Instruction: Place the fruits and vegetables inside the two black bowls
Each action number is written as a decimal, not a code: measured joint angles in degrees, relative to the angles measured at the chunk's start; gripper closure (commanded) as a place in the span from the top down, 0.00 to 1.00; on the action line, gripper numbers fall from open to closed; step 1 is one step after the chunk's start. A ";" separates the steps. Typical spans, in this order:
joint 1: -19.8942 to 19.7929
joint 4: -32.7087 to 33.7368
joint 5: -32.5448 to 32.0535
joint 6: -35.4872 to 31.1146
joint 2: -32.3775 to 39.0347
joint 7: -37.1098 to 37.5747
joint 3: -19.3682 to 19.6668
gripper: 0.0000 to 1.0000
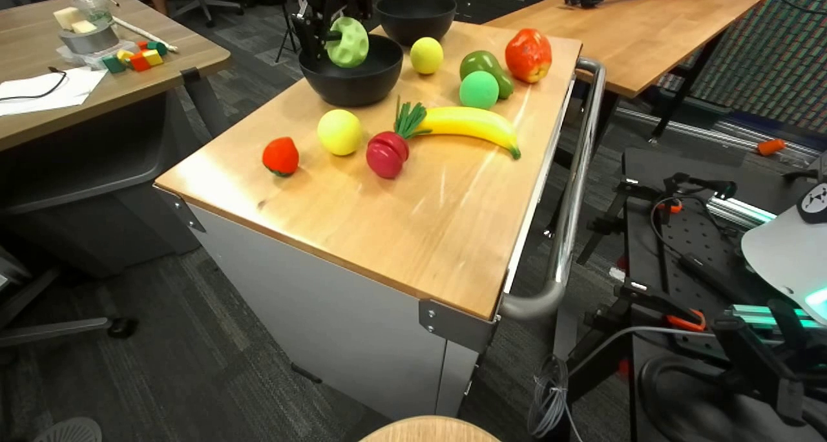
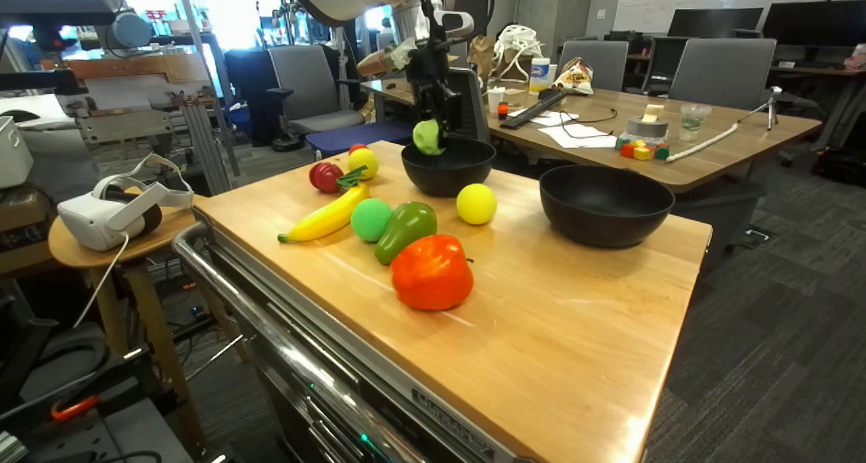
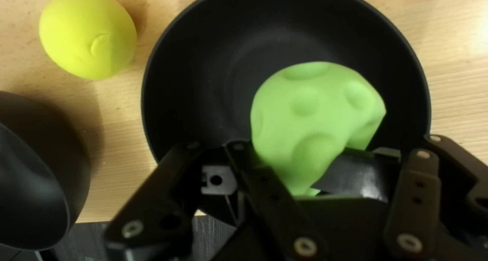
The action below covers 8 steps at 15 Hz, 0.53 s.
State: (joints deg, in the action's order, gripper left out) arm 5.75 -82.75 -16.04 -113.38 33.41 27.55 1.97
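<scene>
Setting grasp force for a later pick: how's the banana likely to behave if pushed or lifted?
Probably stiff: the banana shows a smooth, even curve with no visible sag or fold. Likely to swivel more than roll, being long and bowed and lying on the flat tabletop. May be slightly slippery, since its skin looks smooth.

The wooden tabletop [image 2: 555, 334] is gleaming smoothly. On it, a glossy pepper [image 2: 433, 273] is shining while two bowls [image 2: 605, 219] [image 2: 450, 179] are looking matt. Beside the tabletop, a polished metal rail [image 1: 579, 177] is glinting.
</scene>
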 measured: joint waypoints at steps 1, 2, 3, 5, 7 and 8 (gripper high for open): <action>0.00 0.76 0.60 0.33 0.46 0.17 0.09 0.53; 0.00 1.25 1.18 0.50 0.64 0.38 0.16 0.61; 0.01 1.51 1.70 0.52 0.63 0.65 0.21 0.69; 0.09 1.63 2.12 0.51 0.23 1.49 0.30 0.83; 0.32 1.37 2.13 0.50 -0.76 2.59 0.44 0.98; 0.48 1.11 2.13 0.48 -1.41 3.08 0.49 1.00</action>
State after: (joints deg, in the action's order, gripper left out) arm 6.23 -81.64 -13.91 -112.90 32.00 30.63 2.46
